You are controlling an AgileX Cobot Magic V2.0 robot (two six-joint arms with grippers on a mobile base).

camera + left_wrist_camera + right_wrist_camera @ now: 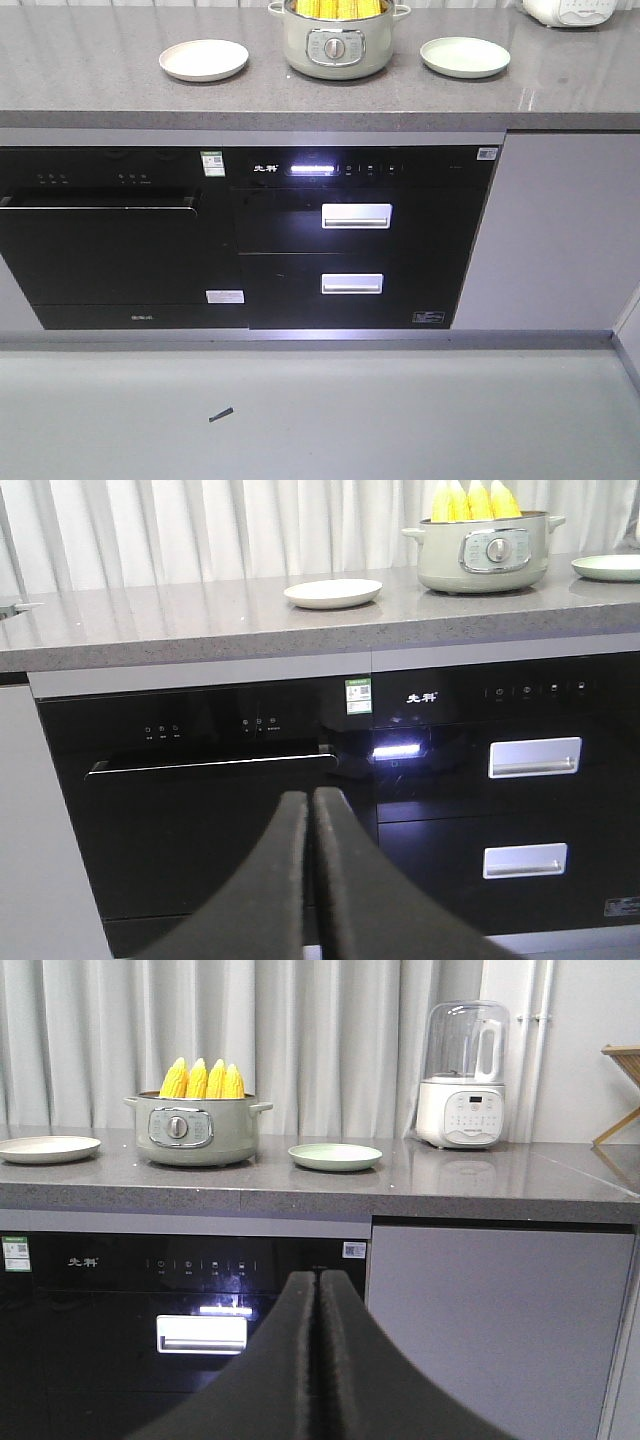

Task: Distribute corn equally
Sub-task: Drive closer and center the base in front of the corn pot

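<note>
Left gripper [311, 796], right gripper [317, 1278]: both pinched closed, empty.
Corn [203, 1080] all upright in pot [190, 1135]; left plate [45, 1148], right plate [335, 1156] beside pot bare. Nothing shared yet.

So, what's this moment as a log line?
corn: upright in pot | cream plate, green plate: bare | left end effector: shut | right end effector: shut

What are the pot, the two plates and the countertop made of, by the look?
Pot: pale green, glossy highlights, silvery dial; coated metal or plastic, unclear. Cream plate and green plate: smooth, low sheen; ceramic or melamine. Countertop: grey, speckled, faintly reflective; polished stone or quartz composite, likely.
</note>
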